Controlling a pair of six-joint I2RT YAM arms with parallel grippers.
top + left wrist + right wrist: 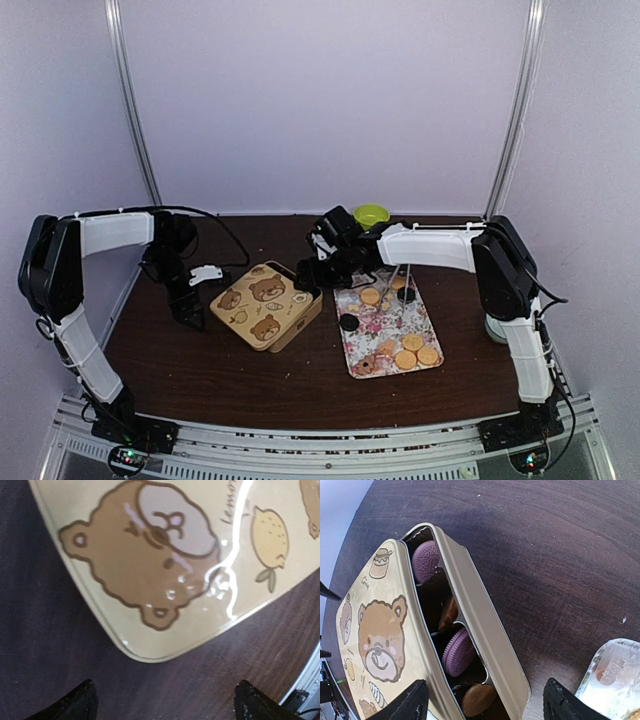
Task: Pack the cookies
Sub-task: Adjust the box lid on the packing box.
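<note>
The cookies (406,358) lie on a floral tray (395,322): round tan ones and a couple of dark ones (349,322). More cookies sit inside a cream bear-print tin (265,305), whose lid (375,635) is slid aside, leaving a narrow gap. In that gap I see two pink cookies (457,652) and two brown ones (477,698). My right gripper (485,706) hangs open over the tin's uncovered right edge, holding nothing. My left gripper (165,705) is open above bare table just off the lid's (150,565) near-left corner.
A green bowl (372,214) stands at the back of the dark wooden table (200,365). A whitish object (495,328) sits by the right arm's base. The tray's corner (615,672) lies just right of my right gripper. White walls enclose the table.
</note>
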